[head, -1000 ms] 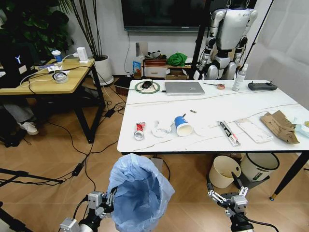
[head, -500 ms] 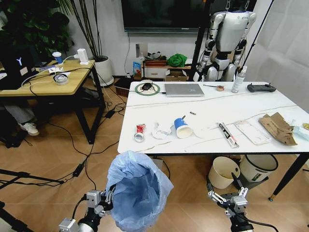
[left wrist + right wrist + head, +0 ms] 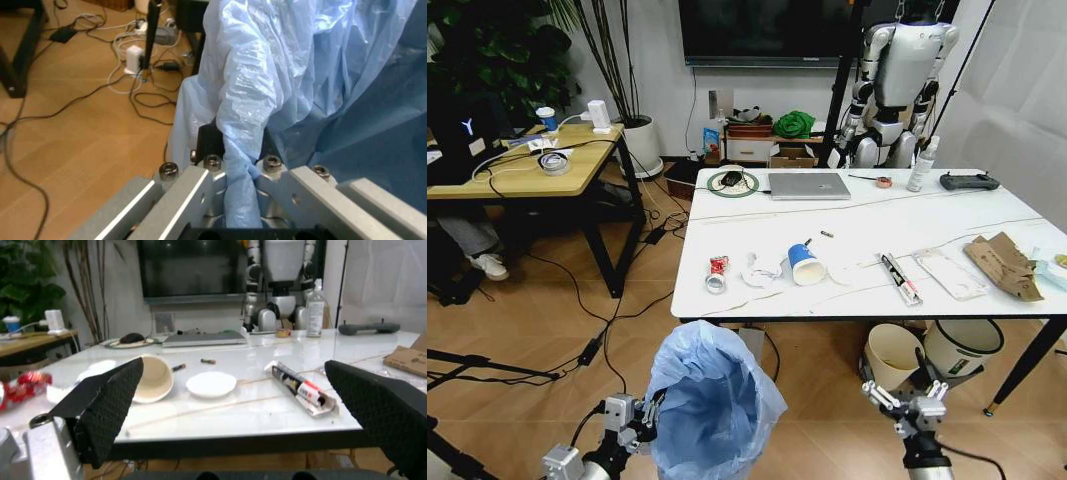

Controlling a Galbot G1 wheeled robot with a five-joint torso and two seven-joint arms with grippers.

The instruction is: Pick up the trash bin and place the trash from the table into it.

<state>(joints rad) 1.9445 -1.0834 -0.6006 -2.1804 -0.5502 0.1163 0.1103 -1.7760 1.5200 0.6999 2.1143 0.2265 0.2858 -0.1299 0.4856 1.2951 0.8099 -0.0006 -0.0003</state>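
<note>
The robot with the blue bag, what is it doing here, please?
The robot's left hand is shut on the rim of the bag-lined trash bin and holds it in front of the table. The right hand is open and empty, level with the table edge. The blue cup, red can and cardboard lie on the table.

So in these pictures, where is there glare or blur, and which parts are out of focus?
Head view: even light, sharp, with a soft sheen on the table. Left wrist view: the left gripper is sharp where it pinches the trash bin bag, and the floor cables behind are softer. Right wrist view: the open right gripper pads are dark and sharp, and the glossy tabletop reflects window light.
</note>
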